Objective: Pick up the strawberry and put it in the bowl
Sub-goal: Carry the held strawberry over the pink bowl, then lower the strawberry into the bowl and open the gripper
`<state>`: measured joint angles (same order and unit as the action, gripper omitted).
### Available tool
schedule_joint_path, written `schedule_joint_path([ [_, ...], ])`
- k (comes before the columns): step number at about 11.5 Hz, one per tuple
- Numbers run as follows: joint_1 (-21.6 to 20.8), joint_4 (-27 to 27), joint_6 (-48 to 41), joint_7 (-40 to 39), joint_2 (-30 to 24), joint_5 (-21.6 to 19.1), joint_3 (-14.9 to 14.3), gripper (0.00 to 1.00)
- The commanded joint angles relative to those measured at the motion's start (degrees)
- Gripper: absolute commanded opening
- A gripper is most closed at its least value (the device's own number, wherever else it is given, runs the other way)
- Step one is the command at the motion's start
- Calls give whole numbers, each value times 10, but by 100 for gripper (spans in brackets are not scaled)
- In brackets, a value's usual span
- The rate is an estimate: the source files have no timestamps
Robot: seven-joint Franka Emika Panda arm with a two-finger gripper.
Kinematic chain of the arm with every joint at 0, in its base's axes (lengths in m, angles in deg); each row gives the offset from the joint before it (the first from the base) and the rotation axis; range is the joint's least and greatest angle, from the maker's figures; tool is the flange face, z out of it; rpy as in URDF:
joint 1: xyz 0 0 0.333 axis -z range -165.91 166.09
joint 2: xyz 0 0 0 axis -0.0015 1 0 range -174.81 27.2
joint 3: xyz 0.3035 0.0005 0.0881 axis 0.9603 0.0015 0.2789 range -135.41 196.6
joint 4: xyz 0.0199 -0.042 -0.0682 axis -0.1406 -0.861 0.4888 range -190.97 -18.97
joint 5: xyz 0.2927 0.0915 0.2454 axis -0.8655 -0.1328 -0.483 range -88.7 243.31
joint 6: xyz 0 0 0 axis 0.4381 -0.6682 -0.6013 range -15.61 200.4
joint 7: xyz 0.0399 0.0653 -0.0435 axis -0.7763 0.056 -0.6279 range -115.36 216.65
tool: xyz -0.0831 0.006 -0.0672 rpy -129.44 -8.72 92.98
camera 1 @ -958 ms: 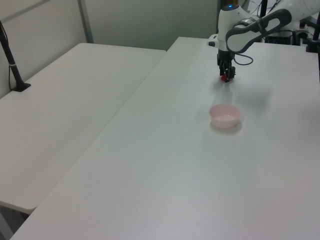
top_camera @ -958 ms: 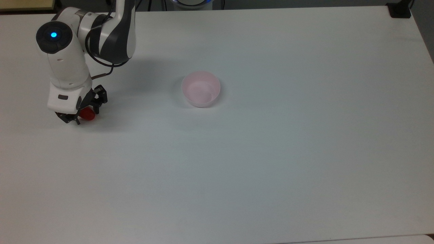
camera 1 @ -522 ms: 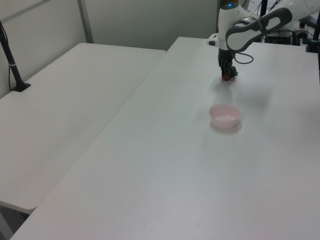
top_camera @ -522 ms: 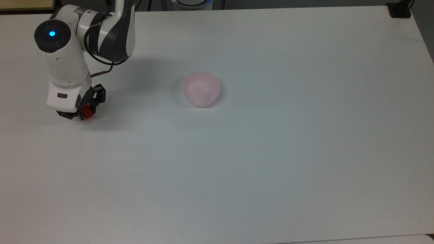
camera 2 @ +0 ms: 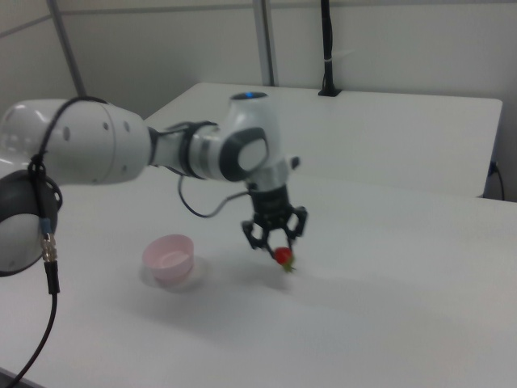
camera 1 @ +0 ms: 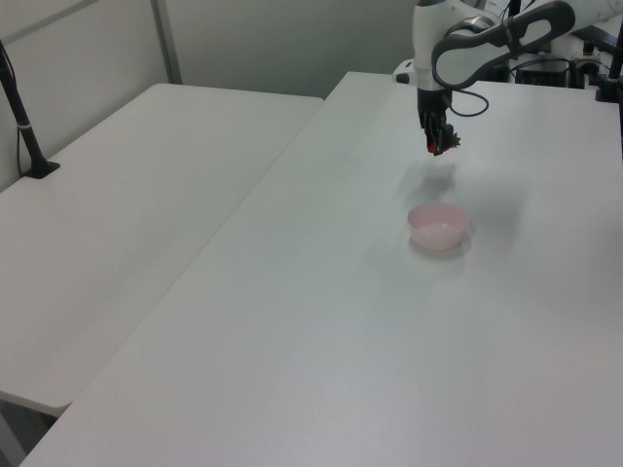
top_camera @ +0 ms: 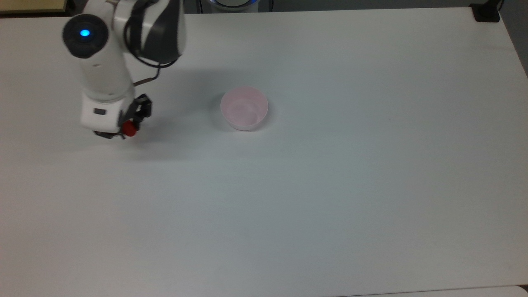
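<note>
The strawberry (camera 2: 283,256) — small, glossy red, with what looks like a dark green leafy tip pointing down — is clamped between the fingers of the hand (camera 2: 277,246), held clear above the white tabletop (camera 2: 388,299). In the top view it shows as a red dot, well to the top view's left of the pale pink bowl (top_camera: 244,108) — round and straight-sided.

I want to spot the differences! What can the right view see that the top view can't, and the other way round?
Right view alone: the strawberry's green stem hanging below it, clear air between the fruit and the table, and a second table behind. Top view alone: the inside of the bowl from straight above, with nothing in it. Both: the hand shut on the red strawberry, and the pink bowl sitting apart from it.
</note>
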<state>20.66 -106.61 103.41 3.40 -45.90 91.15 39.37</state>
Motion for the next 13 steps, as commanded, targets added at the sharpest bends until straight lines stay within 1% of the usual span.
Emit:
schedule_joint_path([
  [1, -44, -10, -106, 52, -54, -5, 45, 34],
  [3, -68, -10, -168, 92, -68, -5, 88, 34],
  [4, -85, -10, -192, 115, -69, -5, 101, 34],
  [5, -109, -10, -211, 127, -69, -5, 103, 37],
  [6, -132, -12, -219, 138, -68, -6, 103, 37],
  [7, -145, -18, -222, 156, -66, -6, 103, 49],
  [8, -152, -18, -221, 181, -64, -7, 103, 99],
  [10, -160, -10, -221, 230, -69, -9, 103, 100],
  [11, -160, 6, -224, 261, -75, -9, 103, 100],
  [13, -154, 12, -225, 349, -110, -9, 99, 100],
])
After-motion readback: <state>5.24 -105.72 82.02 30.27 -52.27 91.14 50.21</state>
